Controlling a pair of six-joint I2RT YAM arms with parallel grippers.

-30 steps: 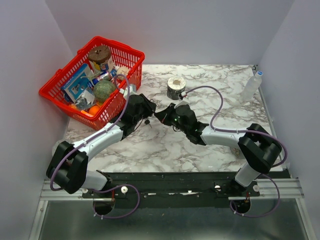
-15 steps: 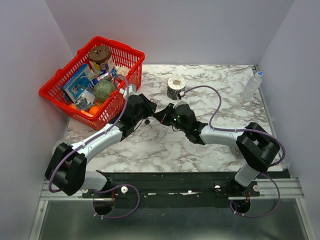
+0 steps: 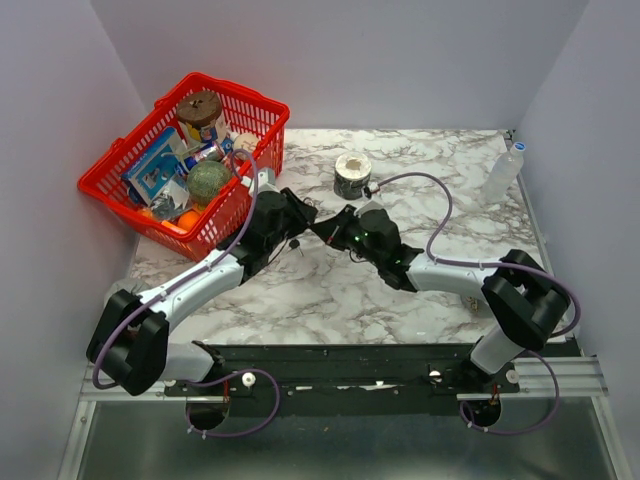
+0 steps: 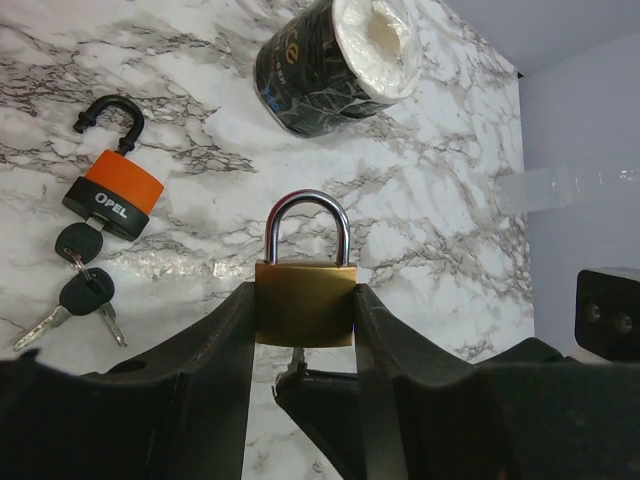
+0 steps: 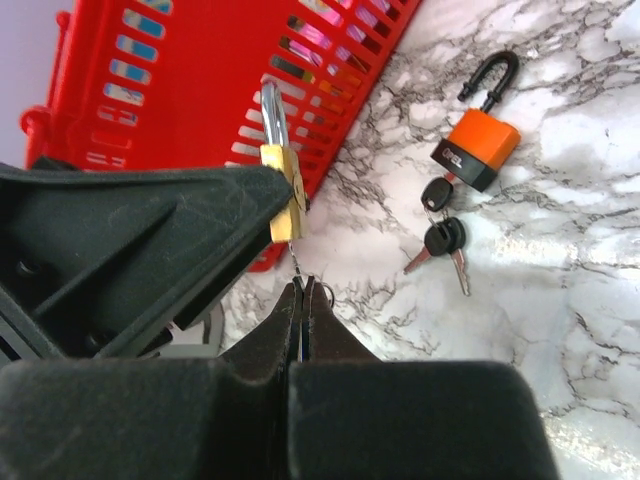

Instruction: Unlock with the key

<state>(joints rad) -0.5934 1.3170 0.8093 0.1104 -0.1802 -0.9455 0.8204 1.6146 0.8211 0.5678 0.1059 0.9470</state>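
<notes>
Near a red basket (image 3: 240, 90) at the left, a small brass padlock (image 4: 305, 305) is squeezed by its sides in the left gripper (image 4: 304, 290), and its underside is met by the thin blade of the key (image 5: 296, 264), which is pinched in the pressed-together right gripper (image 5: 303, 291).
</notes>
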